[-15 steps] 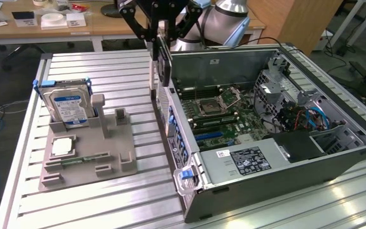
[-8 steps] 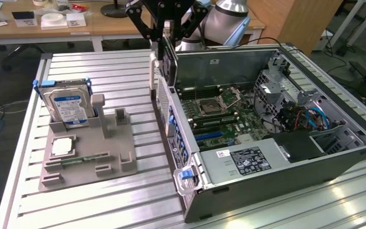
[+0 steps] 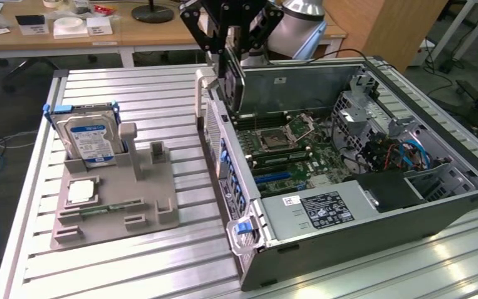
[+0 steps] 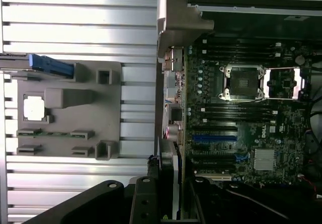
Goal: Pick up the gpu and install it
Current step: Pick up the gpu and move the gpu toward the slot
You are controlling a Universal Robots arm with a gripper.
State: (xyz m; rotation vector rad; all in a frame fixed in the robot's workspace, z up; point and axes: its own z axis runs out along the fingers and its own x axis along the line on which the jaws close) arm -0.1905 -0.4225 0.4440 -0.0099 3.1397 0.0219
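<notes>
Black fingers [image 3: 206, 35] clamp the gpu [image 3: 232, 87] upright, arm pointing straight down over the computer case [image 3: 363, 240].

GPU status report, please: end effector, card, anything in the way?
End effector shut on gpu, card upright. Gpu above open case's rear edge, not seated. Rear wall close beneath card; hard drive off to exterior view's left.

jaws: clamped on gpu [image 3: 234, 81], card upright | above open computer case [image 3: 372, 233] | hard drive [image 3: 92, 138] standing in grey holder [image 3: 152, 193] | on slatted desk [image 3: 139, 87]
</notes>
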